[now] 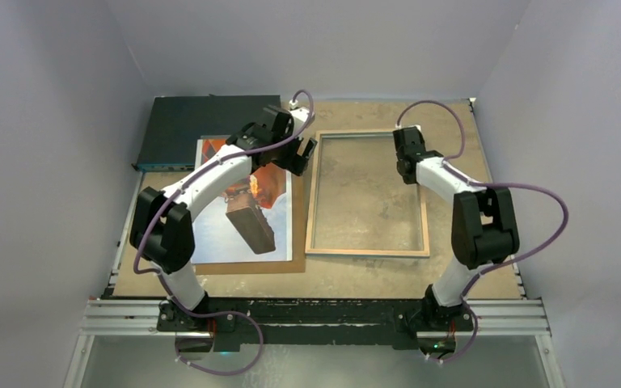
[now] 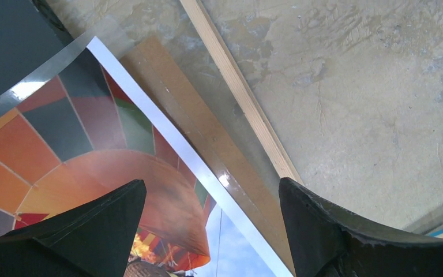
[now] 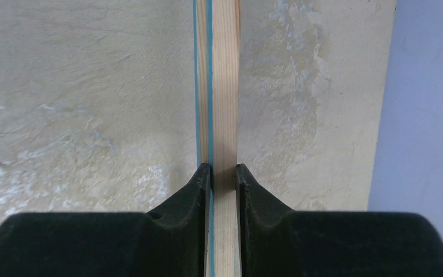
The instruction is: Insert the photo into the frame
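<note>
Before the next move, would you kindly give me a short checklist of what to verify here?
1. Is the right gripper clamped on the frame? Ok, one finger sits on each side of the rail.
2. Is the left gripper open? Ok, the jaws are wide.
3. Is the left gripper over the photo edge? Ok, one finger is above the print and the other is past the brown board.
4. Is the photo gripped? Not ok, no finger is closed on it.
5. Is the frame lying wood side up? Ok.

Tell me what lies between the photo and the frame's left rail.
A strip of the brown board under the photo, then a sliver of table before the frame; the left wrist view shows it.
</note>
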Controlling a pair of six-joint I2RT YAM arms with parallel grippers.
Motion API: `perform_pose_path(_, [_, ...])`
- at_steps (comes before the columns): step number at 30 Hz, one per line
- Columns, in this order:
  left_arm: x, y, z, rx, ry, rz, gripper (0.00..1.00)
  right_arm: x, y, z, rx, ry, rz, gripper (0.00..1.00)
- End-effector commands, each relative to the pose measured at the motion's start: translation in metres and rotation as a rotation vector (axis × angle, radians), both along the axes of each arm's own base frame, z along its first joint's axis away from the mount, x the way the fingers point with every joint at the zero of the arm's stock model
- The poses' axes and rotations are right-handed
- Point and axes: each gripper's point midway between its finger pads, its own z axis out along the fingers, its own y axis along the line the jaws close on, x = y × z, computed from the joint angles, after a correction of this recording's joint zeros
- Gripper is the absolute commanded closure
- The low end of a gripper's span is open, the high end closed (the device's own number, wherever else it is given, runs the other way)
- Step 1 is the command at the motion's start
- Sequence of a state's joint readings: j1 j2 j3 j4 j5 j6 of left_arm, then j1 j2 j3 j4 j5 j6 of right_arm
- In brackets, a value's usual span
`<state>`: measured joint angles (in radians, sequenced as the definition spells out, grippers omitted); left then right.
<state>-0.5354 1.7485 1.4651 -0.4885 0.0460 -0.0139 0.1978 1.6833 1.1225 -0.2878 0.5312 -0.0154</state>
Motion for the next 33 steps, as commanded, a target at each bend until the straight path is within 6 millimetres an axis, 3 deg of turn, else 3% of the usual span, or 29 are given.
perform_pose_path(1, [0.003,0.015,0.024,-0.015,-0.059,0.030,0.16,0.023,-0.008,0.021,-0.175,-0.075,-0.013,1.00])
perform_pose_path(10, [0.009,0.045,0.037,-0.038,-0.060,0.081,0.16,0.026,-0.001,-0.031,-0.195,0.036,-0.013,0.99])
perform_pose_path(14, [0.007,0.058,0.045,-0.031,-0.071,0.083,0.16,0.025,0.003,-0.053,-0.173,0.096,-0.033,0.78])
perform_pose_path(18, [0.005,0.074,0.053,-0.040,-0.075,0.097,0.16,0.027,0.003,-0.054,-0.150,0.070,-0.070,0.44])
perform_pose_path(21, [0.008,0.091,0.059,-0.050,-0.071,0.122,0.16,0.035,0.007,-0.030,-0.105,-0.016,-0.097,0.37])
perform_pose_path(23, [0.010,0.106,0.064,-0.050,-0.068,0.144,0.15,0.044,0.015,-0.003,-0.041,-0.103,-0.108,0.25])
perform_pose_path(25, [0.012,0.123,0.070,-0.050,-0.072,0.167,0.14,0.054,0.032,0.036,0.074,-0.213,-0.077,0.03])
perform_pose_path(27, [0.014,0.143,0.076,-0.037,-0.075,0.198,0.13,0.061,0.059,0.084,0.254,-0.374,-0.025,0.01])
perform_pose_path(30, [0.014,0.175,0.085,-0.010,-0.069,0.248,0.11,0.055,0.095,0.151,0.671,-0.616,0.089,0.01])
perform_pose_path(33, [0.011,0.204,0.089,0.019,-0.060,0.293,0.01,0.042,0.112,0.176,1.021,-0.701,0.256,0.01])
